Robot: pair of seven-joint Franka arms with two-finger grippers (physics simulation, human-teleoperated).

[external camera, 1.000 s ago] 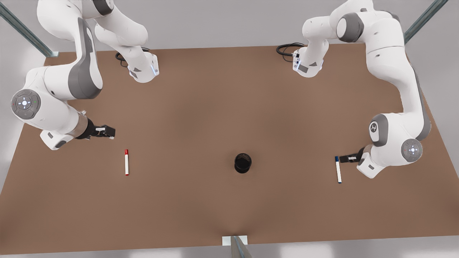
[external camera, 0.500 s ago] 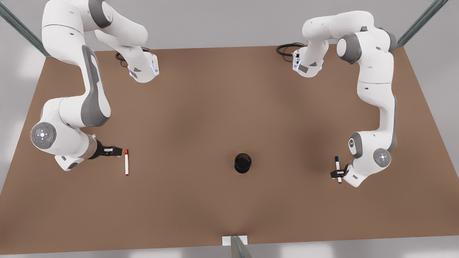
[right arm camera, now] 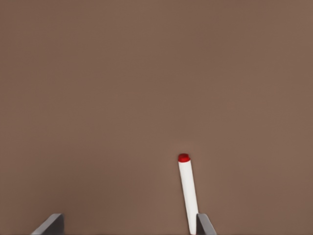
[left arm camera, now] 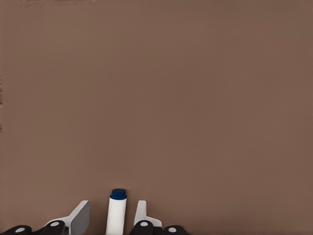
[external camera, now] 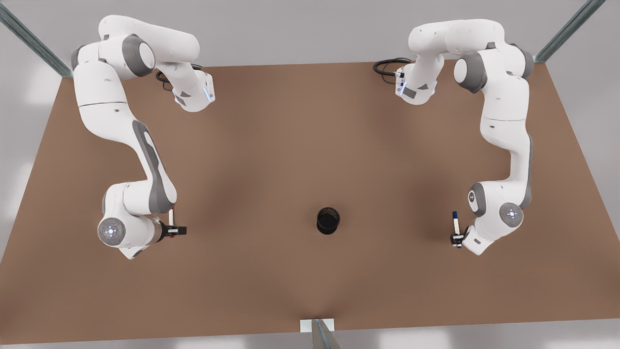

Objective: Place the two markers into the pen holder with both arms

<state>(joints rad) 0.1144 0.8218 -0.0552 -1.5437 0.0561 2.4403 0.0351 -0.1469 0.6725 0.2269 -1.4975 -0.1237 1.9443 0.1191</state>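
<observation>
Well off to the front view's left of the pen holder (external camera: 328, 220), the right gripper (external camera: 175, 230) sits low over the brown table (external camera: 290, 145), at the end of its bent white arm. The red marker (external camera: 171, 213) is a slim white barrel with a red end. In the front view just a short white stretch of it pokes out from under the wrist, on the side away from the camera. In the right wrist view that marker (right arm camera: 188, 193) lies flat on the table, its red end pointing away from the gripper (right arm camera: 128, 227). The fingers are spread wide. The barrel runs right beside one finger (right arm camera: 205, 225) and far from the other, so it lies off-centre in the gap.

The pen holder is a small black cylindrical cup with a dark inside, standing upright on the table between the two arms, well apart from both.

Well off to the front view's right of the pen holder, the left gripper (external camera: 455, 238) is down at the blue marker (external camera: 456, 222), a white barrel with a dark blue end, lying flat. In the left wrist view the marker (left arm camera: 116, 213) lies between the two fingers (left arm camera: 80, 217) of the gripper (left arm camera: 111, 220), roughly centred. A narrow strip of table shows on either side, so the jaws are parted and not clamped on it.
</observation>
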